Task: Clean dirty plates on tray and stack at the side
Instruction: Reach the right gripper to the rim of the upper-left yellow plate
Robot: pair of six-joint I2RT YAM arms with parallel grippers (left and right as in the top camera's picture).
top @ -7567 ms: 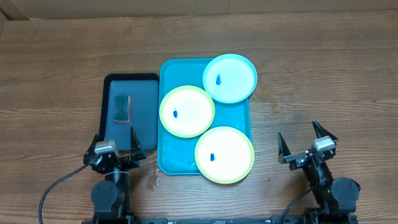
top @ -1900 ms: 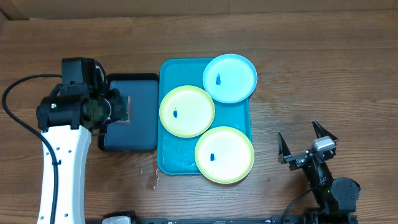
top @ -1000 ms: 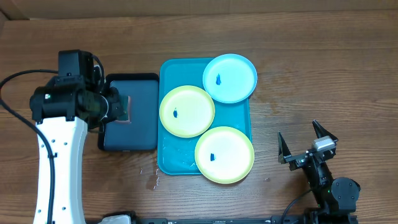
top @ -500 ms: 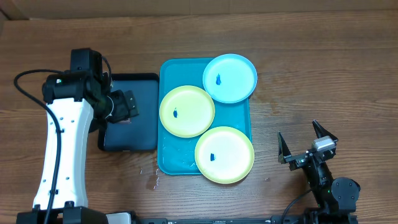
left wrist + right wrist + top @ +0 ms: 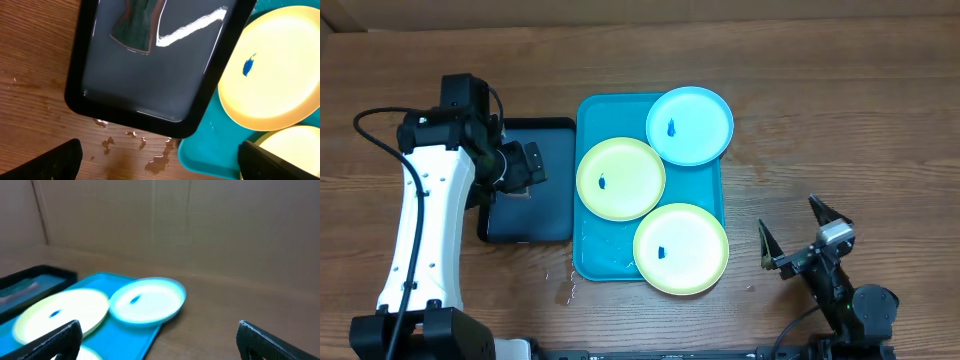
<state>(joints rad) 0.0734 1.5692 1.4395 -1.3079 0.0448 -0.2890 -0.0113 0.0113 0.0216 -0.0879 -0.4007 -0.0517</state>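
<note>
Brown wood-grain table fills my overhead view. The tray lies at its middle, long side running away from me, and it is wet near its near left corner. The black tray sits just beside it on the left, edges nearly touching.

All three plates lie flat on the tray, none stacked. The blue plate is at the far right corner and hangs over the rim there. The far green plate lies left of centre, its edge meeting the blue plate. The near green plate sits at the near right and juts past the tray's right and near rims. Each carries a small blue smudge on its pale centre.

My left arm reaches over the black tray, and the left claw hovers above it, spread wide with nothing between the fingers. On the left wrist view the sponge lies in the black tray beneath.

The right claw is starting to move well to the right of the tray, also spread wide and empty.

Water drops dot the table by the tray's near left corner.
</note>
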